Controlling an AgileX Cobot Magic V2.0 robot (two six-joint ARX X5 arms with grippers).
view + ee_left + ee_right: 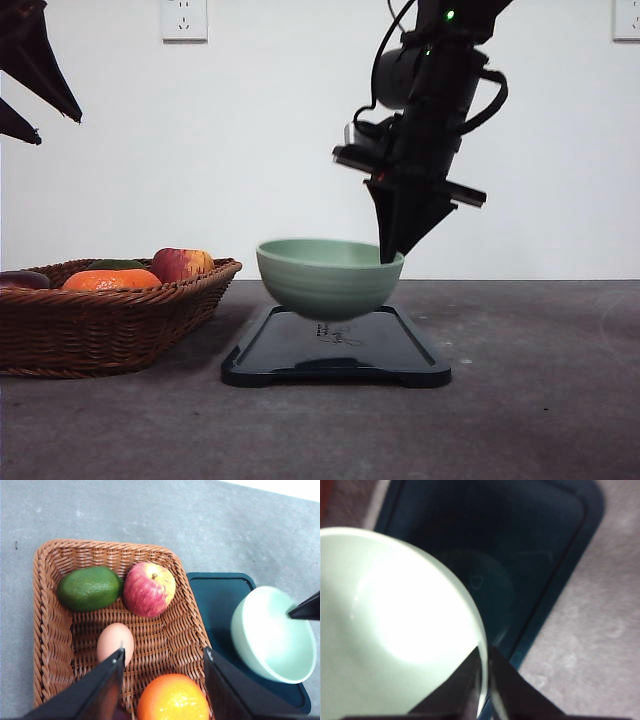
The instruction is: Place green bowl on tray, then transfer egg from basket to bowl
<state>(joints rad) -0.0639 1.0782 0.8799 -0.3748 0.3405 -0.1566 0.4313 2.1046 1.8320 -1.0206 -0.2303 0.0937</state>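
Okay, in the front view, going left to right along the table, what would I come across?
Basket with the orange fruit and then the apple in it → black tray with the green bowl held just above it → right tool pinching the bowl's right rim.

Green bowl: pale sage, upright, held just above the tray's middle, not touching it. Tray: glossy black, flat on the table. Egg: tan, lying inside the wicker basket, near its centre.
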